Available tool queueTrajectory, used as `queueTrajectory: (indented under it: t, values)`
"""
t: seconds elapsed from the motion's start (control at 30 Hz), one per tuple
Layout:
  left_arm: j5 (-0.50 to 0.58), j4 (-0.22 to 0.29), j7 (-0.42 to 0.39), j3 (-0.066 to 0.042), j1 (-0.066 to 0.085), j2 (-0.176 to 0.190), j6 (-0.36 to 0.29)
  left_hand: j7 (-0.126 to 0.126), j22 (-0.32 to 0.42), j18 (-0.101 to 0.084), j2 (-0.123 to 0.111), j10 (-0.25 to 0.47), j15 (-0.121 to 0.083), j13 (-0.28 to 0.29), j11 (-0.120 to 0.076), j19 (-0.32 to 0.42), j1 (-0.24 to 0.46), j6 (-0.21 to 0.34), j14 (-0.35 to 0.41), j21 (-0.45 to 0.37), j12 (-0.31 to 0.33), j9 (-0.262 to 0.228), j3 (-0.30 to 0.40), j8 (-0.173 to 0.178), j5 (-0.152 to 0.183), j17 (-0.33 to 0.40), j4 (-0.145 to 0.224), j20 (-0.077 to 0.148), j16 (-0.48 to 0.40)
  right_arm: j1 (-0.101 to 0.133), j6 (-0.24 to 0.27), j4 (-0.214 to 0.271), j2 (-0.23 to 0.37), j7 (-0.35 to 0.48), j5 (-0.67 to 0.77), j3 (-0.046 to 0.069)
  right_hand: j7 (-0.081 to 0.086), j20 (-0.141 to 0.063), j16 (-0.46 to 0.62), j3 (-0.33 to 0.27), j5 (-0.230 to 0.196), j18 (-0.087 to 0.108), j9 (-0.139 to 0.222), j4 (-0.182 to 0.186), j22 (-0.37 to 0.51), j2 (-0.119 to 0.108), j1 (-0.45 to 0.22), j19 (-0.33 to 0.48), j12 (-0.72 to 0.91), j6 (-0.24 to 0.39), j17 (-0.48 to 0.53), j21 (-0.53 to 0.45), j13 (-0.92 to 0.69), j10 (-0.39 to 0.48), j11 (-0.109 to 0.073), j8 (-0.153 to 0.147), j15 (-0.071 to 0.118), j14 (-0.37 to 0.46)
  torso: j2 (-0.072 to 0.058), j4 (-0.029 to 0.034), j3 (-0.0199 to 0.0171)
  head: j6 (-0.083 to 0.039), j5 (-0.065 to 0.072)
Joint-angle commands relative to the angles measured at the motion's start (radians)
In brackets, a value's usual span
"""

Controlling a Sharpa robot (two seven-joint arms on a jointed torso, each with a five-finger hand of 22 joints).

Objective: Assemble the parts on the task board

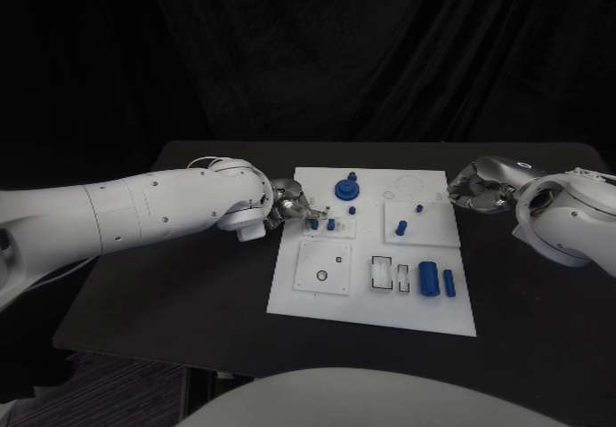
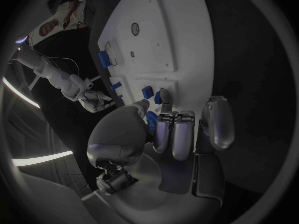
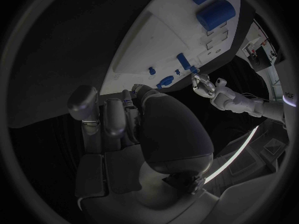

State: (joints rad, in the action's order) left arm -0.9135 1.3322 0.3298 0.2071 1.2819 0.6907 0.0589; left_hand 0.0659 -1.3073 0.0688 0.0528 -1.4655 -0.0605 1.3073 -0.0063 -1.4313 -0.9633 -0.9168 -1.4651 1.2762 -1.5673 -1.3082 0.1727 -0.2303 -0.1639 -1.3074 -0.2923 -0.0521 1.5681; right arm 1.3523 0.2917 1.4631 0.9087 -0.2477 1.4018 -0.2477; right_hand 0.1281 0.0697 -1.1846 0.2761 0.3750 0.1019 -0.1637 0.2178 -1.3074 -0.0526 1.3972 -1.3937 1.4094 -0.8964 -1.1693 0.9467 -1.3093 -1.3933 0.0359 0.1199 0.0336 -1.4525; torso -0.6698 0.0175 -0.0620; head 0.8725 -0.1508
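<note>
The white task board point(image 1: 366, 298) lies mid-table. My left hand point(image 1: 289, 206) hangs over its left edge with the fingers curled. Thumb and a fingertip point(image 2: 165, 95) flank two small blue parts point(image 1: 312, 224) point(image 2: 147, 92) that stand in the board; whether they pinch one is unclear. Another blue bit point(image 2: 151, 119) shows between thumb and fingers. A blue gear point(image 1: 346, 189) sits at the board's far side, and a blue peg point(image 1: 401, 228) stands on a raised square plate. My right hand point(image 1: 473, 191) point(image 3: 118, 119) hovers at the board's far right edge, fingers curled in, nothing seen in them.
Two blue cylinders point(image 1: 427, 276) point(image 3: 215, 14) lie at the board's near right beside rectangular slots point(image 1: 383, 271). A square plate with a round hole point(image 1: 324, 265) sits near left. Bare black table point(image 1: 180, 294) surrounds the board.
</note>
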Motion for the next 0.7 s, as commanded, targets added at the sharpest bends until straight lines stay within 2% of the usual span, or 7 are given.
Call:
queueTrajectory:
  t: [0.03,0.4,0.7]
  values:
    - [0.002,-0.001,-0.002,0.004,-0.007,0.001,0.001,-0.004,-0.171,0.002,0.014,-0.105,0.003,0.263,-0.001,0.003,0.008,-0.007,-0.106,-0.002,-0.004,-0.031,-0.010,-0.013,-0.003,-0.263,0.002,-0.003,0.003,-0.003,-0.009,0.001,0.001,-0.019,0.003,0.001,-0.001,0.002,0.005,0.005,0.005,0.009,0.001,-0.001,-0.111,-0.001,-0.004,0.008,-0.003,-0.005,0.001,-0.006,-0.045,0.008,-0.001,0.003,0.001,0.006,0.000,0.0002,-0.0005,0.000,-0.001]
    - [0.002,0.000,-0.007,0.004,-0.007,0.004,-0.008,-0.008,-0.170,0.002,0.023,-0.105,0.001,0.263,-0.004,0.003,-0.001,0.003,-0.106,-0.003,-0.004,-0.032,-0.024,-0.054,-0.015,-0.263,0.006,0.000,0.003,-0.002,-0.012,0.000,0.001,-0.022,0.003,0.001,-0.001,0.002,0.006,0.005,0.005,0.009,0.001,-0.001,-0.110,0.000,-0.004,0.008,-0.004,-0.006,0.002,-0.008,-0.045,0.008,-0.001,0.002,0.001,0.007,0.000,0.0001,0.0001,0.000,-0.002]
    - [0.002,0.001,-0.010,0.004,-0.007,0.005,-0.009,-0.008,-0.170,0.002,0.025,-0.105,0.000,0.263,-0.004,0.003,-0.004,0.007,-0.106,-0.003,-0.004,-0.032,-0.026,-0.062,-0.017,-0.263,0.006,0.000,0.003,-0.003,-0.014,0.000,0.001,-0.025,0.003,0.001,-0.001,0.002,0.007,0.005,0.005,0.010,0.001,-0.001,-0.109,0.000,-0.004,0.009,-0.004,-0.005,0.003,-0.012,-0.044,0.009,-0.001,0.002,0.001,0.007,0.000,-0.0001,0.0001,0.000,-0.002]
